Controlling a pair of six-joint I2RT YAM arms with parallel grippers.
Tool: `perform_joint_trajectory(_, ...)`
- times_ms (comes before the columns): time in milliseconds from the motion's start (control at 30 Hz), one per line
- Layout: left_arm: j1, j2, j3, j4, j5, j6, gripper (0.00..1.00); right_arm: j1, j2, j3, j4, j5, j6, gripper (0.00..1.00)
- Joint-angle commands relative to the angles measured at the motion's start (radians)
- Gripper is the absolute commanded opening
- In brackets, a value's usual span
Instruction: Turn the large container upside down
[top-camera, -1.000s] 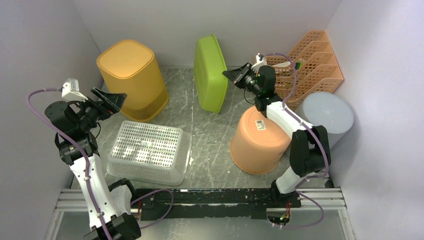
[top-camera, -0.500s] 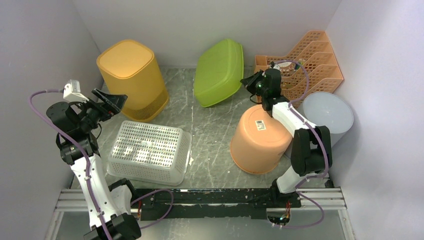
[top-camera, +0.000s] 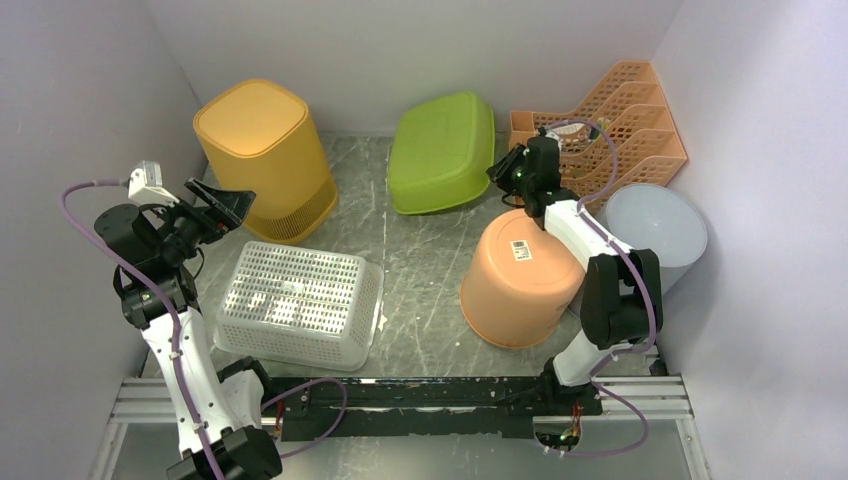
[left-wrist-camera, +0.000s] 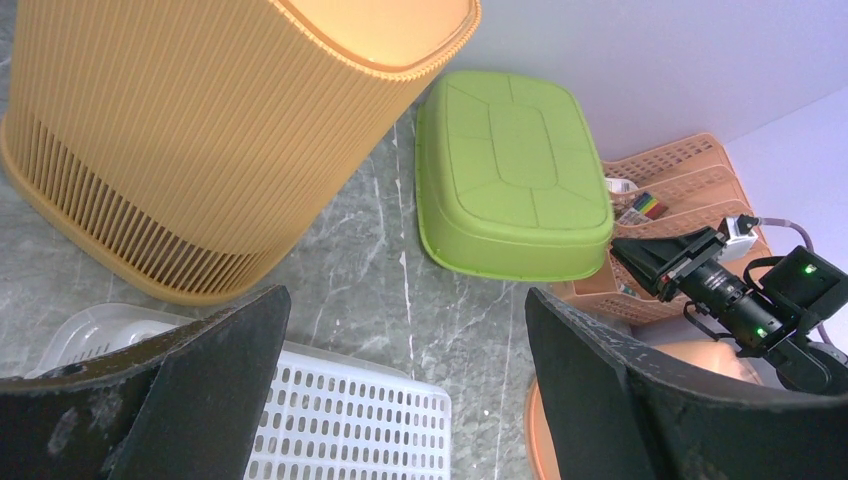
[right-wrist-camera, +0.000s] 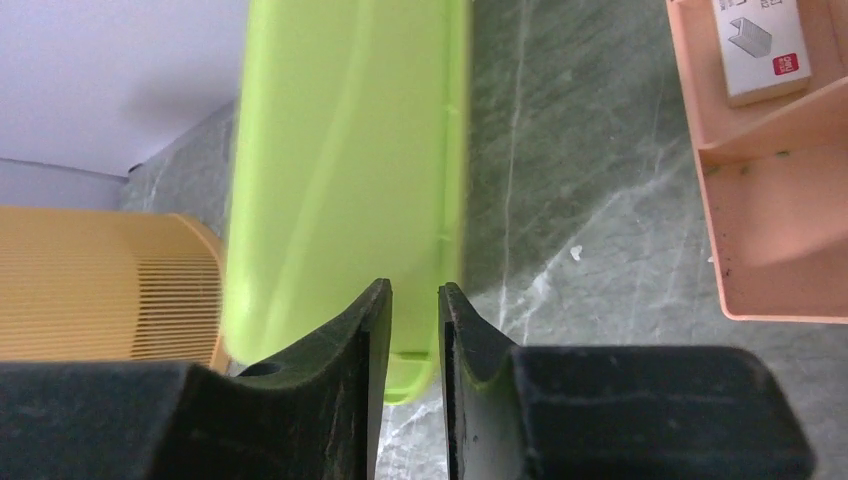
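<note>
Lime-green plastic basin is still tipping bottom-up at back of grey surface, between yellow ribbed bin and orange file rack holding a small white box. Right pincer narrow, just beside the basin's rim; left pincer wide, empty.

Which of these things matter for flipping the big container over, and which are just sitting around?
Part of the job: green tub, right gripper.
Just lying about: yellow bin, white basket, orange bucket, orange file rack, grey bucket.
</note>
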Motion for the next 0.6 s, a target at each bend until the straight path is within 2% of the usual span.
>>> perform_joint_trajectory(0,-0.009,-0.004,-0.006,0.031,0.0,0.005,1.0,-0.005,0.035,-0.009,-0.086,0.029,-0.041,0.24)
perform_joint_trajectory(400,-0.008,-0.009,-0.014,0.028,0.0,0.008,0.99,-0.004,0.014,0.021,-0.132,0.046,-0.093,0.27)
perform_joint_trajectory(567,-0.009,0.009,0.006,-0.023,-0.015,0.055,1.0,0.006,0.011,0.139,-0.221,0.042,-0.219,0.37)
